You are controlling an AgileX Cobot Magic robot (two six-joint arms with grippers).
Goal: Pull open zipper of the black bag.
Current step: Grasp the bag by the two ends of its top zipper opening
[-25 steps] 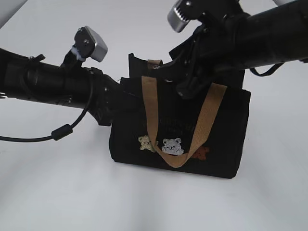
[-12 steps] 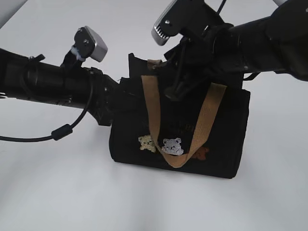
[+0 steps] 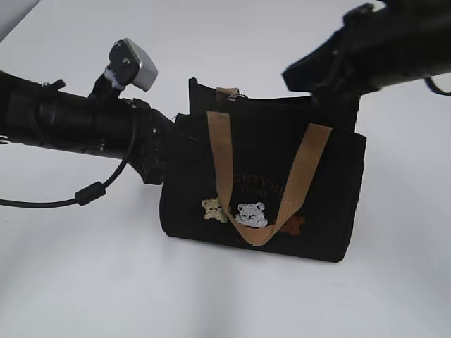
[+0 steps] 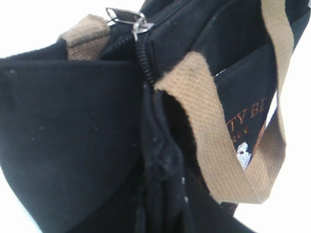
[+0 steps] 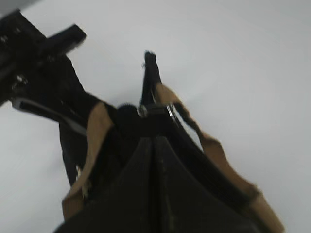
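**Right claw clenching on nothing while the pull is sitting at the far end**

The main risk is that the right claw [image 5: 155, 140] is closing on air. In its wrist view the two fingers are pressing flat against each other with no metal or fabric showing between them. The silver pull [image 4: 127, 17] is lying beyond the tips, at the left end of the top edge. In the exterior view the right arm [image 3: 380, 42] is hanging over the right end of the black bag [image 3: 331, 211], well apart from that pull. Any drag from this spot is likely moving nothing along the zipper [image 4: 144, 58]. To my eye the claw is needing to release and come back to the ring before it pulls.

A second risk is snagging. The tan handles [image 3: 303, 176] are arching over the top edge near the zip line, so a careless reach could be hooking webbing instead of the ring.

A third risk is the bag sliding or tipping on the white tabletop [image 3: 84, 282], if the hold on its left end is giving way during a hard tug.

The left claw [image 3: 163, 156] is pressing into the bag's left end, nearly closed, and appears to be pinching the bunched black fabric there (its fingers themselves are hiding in the cloth, so I am judging this from the gathered folds). The bag is standing upright, bear patches facing the near side.
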